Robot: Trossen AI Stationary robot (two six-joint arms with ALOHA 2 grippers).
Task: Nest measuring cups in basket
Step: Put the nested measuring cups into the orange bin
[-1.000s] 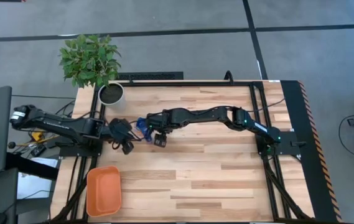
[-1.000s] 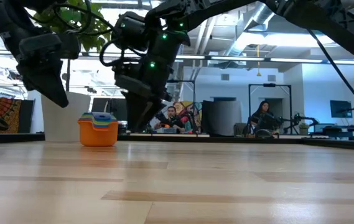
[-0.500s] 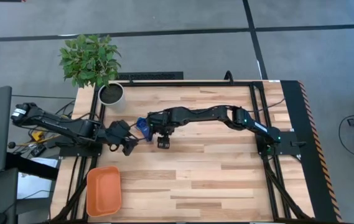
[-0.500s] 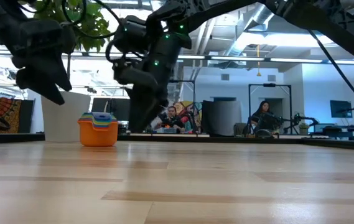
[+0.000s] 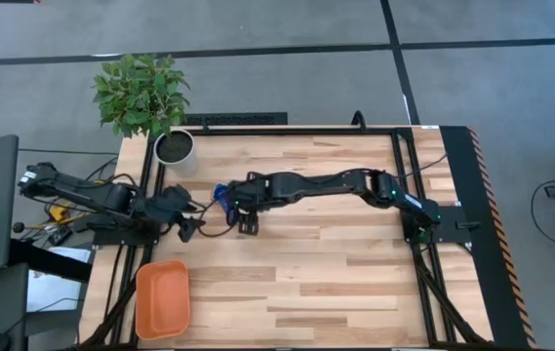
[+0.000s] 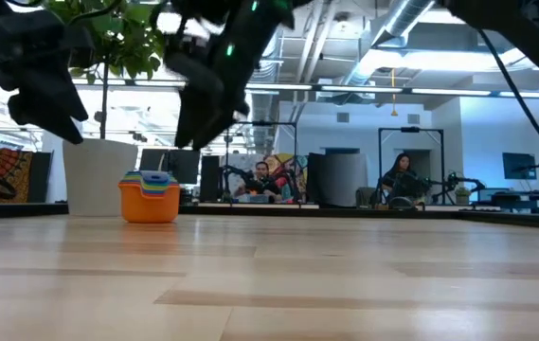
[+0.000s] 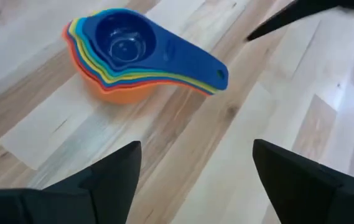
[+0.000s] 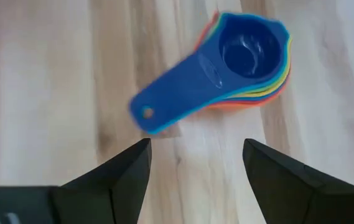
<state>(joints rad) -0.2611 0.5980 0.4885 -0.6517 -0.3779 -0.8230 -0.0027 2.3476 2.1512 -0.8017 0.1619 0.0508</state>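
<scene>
The measuring cups [image 5: 221, 199] stand nested in one stack on the wooden table, orange at the bottom [image 6: 149, 203] and dark blue on top [image 7: 125, 42], their handles fanned to one side [image 8: 183, 87]. My left gripper [image 5: 187, 230] hovers open, left of and above the stack. My right gripper [image 5: 247, 226] hovers open, just right of the stack on its near side and above it. Neither touches the cups. The orange basket [image 5: 163, 297] lies at the table's near left corner, with nothing showing in it.
A white plant pot [image 5: 174, 147] with a leafy plant stands at the far left corner, behind the stack. The wooden table [image 5: 336, 283] stretches bare to the right and near side. People sit at desks in the room beyond [image 6: 402, 180].
Both grippers have risen from beside the stack. My left gripper has also drawn back toward the table's left edge. The nested cups have stayed where they were.
</scene>
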